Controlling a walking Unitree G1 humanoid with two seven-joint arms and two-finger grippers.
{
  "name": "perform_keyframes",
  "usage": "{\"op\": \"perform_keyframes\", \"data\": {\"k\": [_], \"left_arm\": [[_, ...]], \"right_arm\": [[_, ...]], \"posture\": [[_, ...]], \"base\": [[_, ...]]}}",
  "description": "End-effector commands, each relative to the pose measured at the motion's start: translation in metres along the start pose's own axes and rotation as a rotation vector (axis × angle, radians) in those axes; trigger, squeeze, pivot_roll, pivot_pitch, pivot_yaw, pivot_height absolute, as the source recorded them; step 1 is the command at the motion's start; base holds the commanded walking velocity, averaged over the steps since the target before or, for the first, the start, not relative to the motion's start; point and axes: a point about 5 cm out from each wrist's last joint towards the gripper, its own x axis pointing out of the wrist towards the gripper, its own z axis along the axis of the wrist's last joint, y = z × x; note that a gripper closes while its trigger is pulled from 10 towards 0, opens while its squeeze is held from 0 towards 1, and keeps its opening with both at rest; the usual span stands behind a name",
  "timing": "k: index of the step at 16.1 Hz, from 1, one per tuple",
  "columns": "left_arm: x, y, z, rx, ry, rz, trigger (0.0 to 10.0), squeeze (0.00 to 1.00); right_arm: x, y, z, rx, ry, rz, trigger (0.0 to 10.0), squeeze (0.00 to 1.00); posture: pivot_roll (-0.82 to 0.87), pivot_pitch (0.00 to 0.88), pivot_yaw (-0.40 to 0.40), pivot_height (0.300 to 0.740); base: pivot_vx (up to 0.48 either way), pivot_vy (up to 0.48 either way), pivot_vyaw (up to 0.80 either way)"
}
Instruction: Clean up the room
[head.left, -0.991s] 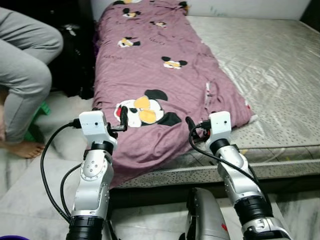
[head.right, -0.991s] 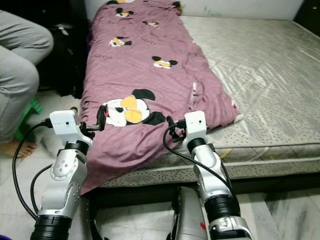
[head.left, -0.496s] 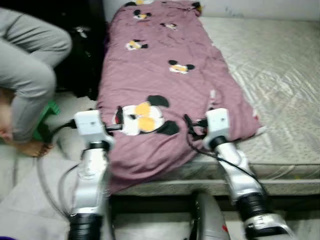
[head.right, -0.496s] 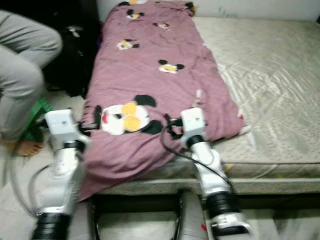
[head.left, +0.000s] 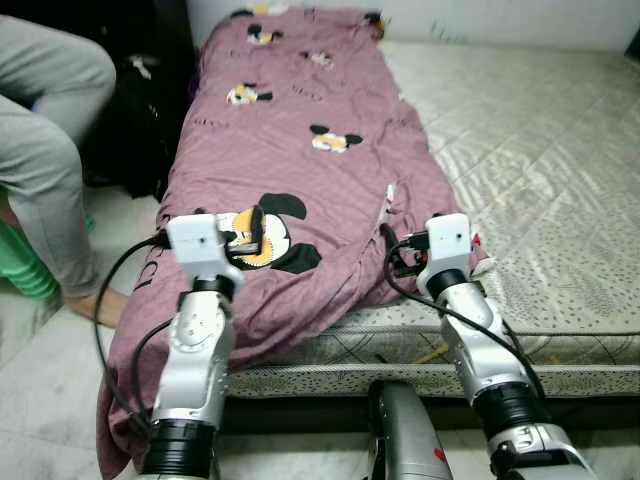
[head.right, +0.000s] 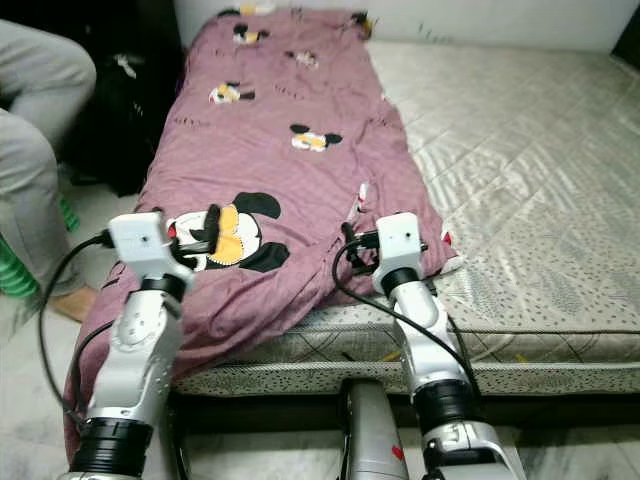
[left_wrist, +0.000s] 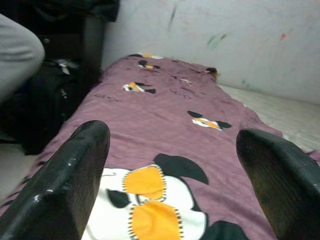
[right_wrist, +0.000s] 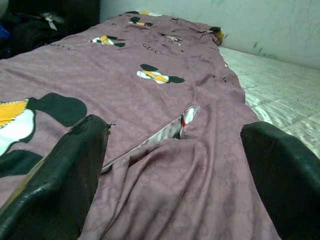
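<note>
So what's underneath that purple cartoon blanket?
The purple blanket lies on a bare grey mattress, which shows beside it and at the near edge. Its near left corner hangs down toward the floor. Whether anything is hidden beneath it cannot be seen.

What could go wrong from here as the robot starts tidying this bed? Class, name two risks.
1. The purple blanket already spills off the mattress down to the floor by the left arm; a careless pull could drag more of it off.
2. A person's leg stands close beside the left gripper, so a wide swing might strike it.

Both jaws are open, holding nothing yet.
</note>
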Motion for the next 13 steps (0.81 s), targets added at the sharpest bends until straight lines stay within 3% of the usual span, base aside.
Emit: {"op": "perform_keyframes", "data": {"k": [1, 3, 6, 10, 13], "left_arm": [[0.0, 0.0, 0.001, -0.001, -0.01, 0.004, 10.0, 0.0], [-0.004, 0.001, 0.001, -0.003, -0.009, 0.017, 10.0, 0.0], [-0.022, 0.002, 0.003, 0.051, -0.004, -0.006, 10.0, 0.0], [-0.068, 0.009, -0.002, 0.1, 0.112, -0.068, 10.0, 0.0], [-0.085, 0.012, 0.006, 0.104, 0.146, -0.042, 10.0, 0.0]], "right_arm": [[-0.001, -0.003, -0.001, 0.006, 0.008, -0.005, 10.0, 0.0], [-0.001, -0.002, -0.001, -0.008, 0.003, 0.016, 10.0, 0.0], [0.004, 0.002, -0.003, 0.021, 0.04, 0.024, 10.0, 0.0], [0.044, 0.023, 0.025, 0.055, 0.05, 0.008, 10.0, 0.0], [0.057, 0.02, 0.038, 0.051, 0.068, -0.073, 10.0, 0.0]], "posture": [[-0.08, 0.002, -0.052, 0.507], [-0.06, 0.014, -0.062, 0.507], [-0.03, 0.073, -0.049, 0.507], [0.05, 0.218, -0.029, 0.507], [0.11, 0.265, -0.026, 0.507]], "base": [[0.0, 0.0, -0.44], [0.0, 0.0, 0.0], [0.0, 0.0, 0.0], [0.0, 0.0, 0.0], [0.0, 0.0, 0.0]]}}
